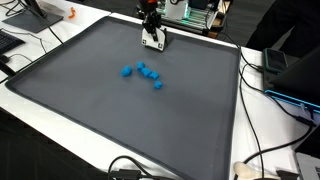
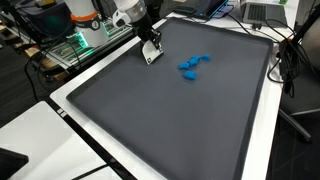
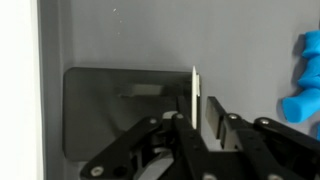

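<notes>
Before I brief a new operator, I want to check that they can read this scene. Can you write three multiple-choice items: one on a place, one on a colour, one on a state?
1. Where is the tool?
A) near an edge of the grey mat, apart from the small blocks
B) right over the blocks
C) off the table

2. What colour are the small blocks?
A) red
B) yellow
C) blue

3. How do the blocks lie?
A) stacked in a tower
B) in a loose cluster on the mat
C) gripped in the tool

Answers:
1 A: both exterior views show the tool by the mat's border, with bare mat between it and the blocks.
2 C: all the blocks are bright blue.
3 B: they lie close together, flat on the mat, and none is stacked.
</notes>
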`<state>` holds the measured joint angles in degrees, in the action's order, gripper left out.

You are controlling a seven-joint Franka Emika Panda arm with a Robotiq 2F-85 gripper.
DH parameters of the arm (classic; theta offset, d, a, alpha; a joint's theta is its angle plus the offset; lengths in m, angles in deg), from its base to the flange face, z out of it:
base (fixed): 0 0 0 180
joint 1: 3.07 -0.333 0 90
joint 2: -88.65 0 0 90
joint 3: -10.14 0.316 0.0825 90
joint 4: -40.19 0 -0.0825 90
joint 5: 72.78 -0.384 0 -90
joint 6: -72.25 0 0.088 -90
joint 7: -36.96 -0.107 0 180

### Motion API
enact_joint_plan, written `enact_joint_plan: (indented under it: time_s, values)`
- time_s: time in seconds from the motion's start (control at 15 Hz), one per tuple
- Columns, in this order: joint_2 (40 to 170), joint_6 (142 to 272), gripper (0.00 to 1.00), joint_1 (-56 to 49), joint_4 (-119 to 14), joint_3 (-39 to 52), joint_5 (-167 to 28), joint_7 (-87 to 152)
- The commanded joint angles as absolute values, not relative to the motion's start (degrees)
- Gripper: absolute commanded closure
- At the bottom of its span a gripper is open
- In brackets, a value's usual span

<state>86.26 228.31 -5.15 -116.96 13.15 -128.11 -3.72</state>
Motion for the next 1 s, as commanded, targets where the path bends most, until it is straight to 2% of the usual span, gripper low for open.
enact_joint_plan:
  time_s: [0.0, 0.27, 0.4, 0.67, 0.93]
  values:
    - [86.12, 227.92, 0.41, -4.91, -116.94, 12.78, -127.9, -3.34]
    - [83.59, 227.67, 0.1, -4.66, -117.77, 12.81, -125.12, -5.15]
    - [82.77, 227.09, 0.0, -4.26, -117.93, 12.81, -122.21, -7.35]
    - [80.33, 224.06, 0.0, -3.32, -117.89, 12.89, -113.65, -12.99]
    - [75.68, 220.29, 0.0, -1.26, -118.19, 14.44, -94.94, -28.17]
